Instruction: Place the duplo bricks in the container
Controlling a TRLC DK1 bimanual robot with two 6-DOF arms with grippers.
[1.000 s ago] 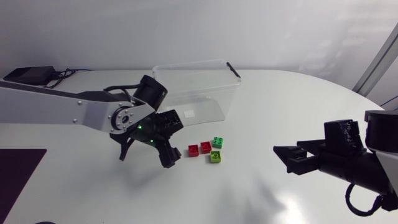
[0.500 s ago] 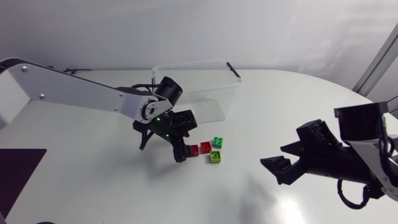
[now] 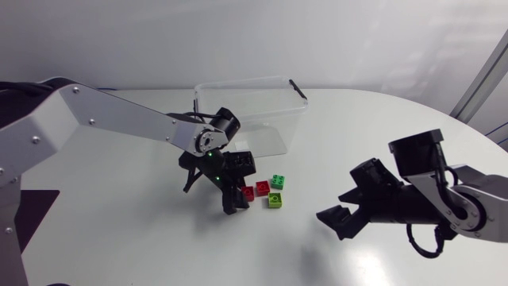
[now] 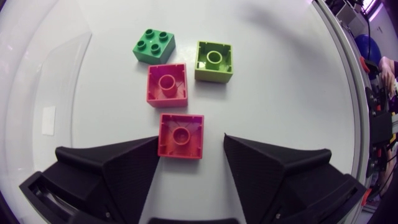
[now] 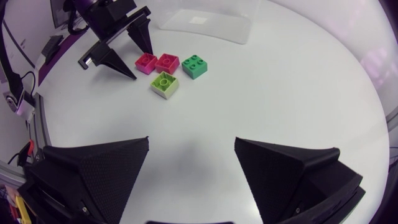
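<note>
the left gripper point(image 4: 191, 142) is held spread apart and lowered over the nearest red brick point(image 4: 181, 135), with one wedge finger on each side. one finger looks to be against the brick's edge and a gap is left at the other, so nothing is clamped yet. the fingers seem to be lined up with the brick's flat sides, probably so the squeeze lands square and the brick isn't twisted out.

that brick is lying hollow side up. the second red brick point(image 4: 166, 85) is sat just ahead of it, also hollow side up. in the head view, the dark green brick point(image 3: 278, 181) is found at about 2 o'clock from the second red one, studs up. the lime brick point(image 3: 275, 199) is at about 4 o'clock, flipped over too. all four are bunched close together on the table point(image 3: 119, 230), so a neighbour could get nudged when the fingers are closed.

the clear container point(image 3: 250, 107) is parked at roughly 12 o'clock from the cluster, near but not touching, and no brick can be seen inside it. so the job is judged to be right at the start, with the first pick being set up.

the right gripper point(image 5: 192, 142) is also held wide apart with nothing in it, at about 4 o'clock from the bricks and well apart from them. it is being brought in and down towards them, likely so a brick can be picked next.
</note>
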